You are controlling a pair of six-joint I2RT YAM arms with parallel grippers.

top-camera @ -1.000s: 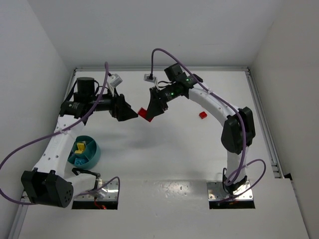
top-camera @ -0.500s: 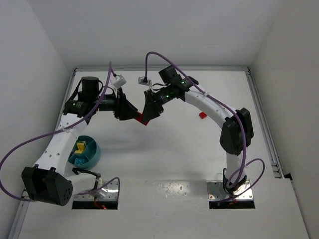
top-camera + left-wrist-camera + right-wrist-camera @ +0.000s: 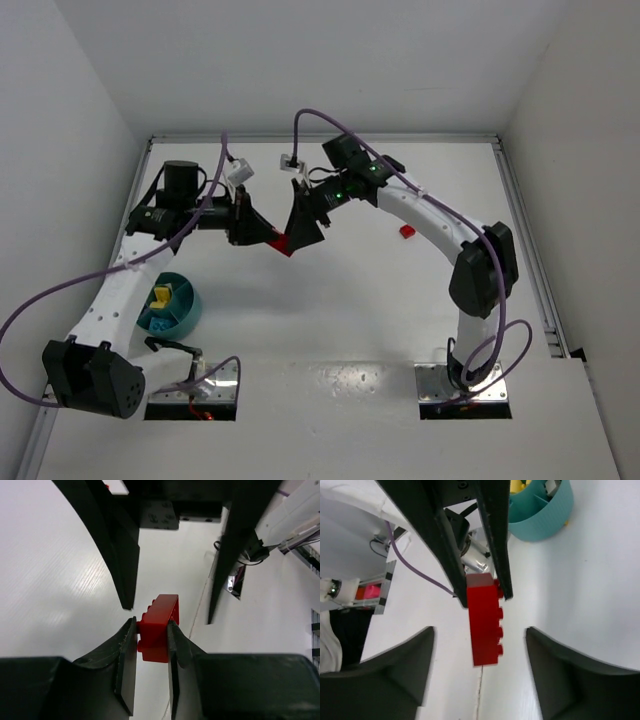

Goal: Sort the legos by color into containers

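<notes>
Item: red lego — we log it clamped between the closed fingers of the left gripper, midway between the arms. Right gripper — fingers spread wide, flanking the brick's free end (no contact). We also list the teal bowl by the left arm and a second red lego on the bench.

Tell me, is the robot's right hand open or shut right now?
Open. The right hand has its fingers wide apart, either side of the red brick without touching it; the left hand clamps the brick.
</notes>
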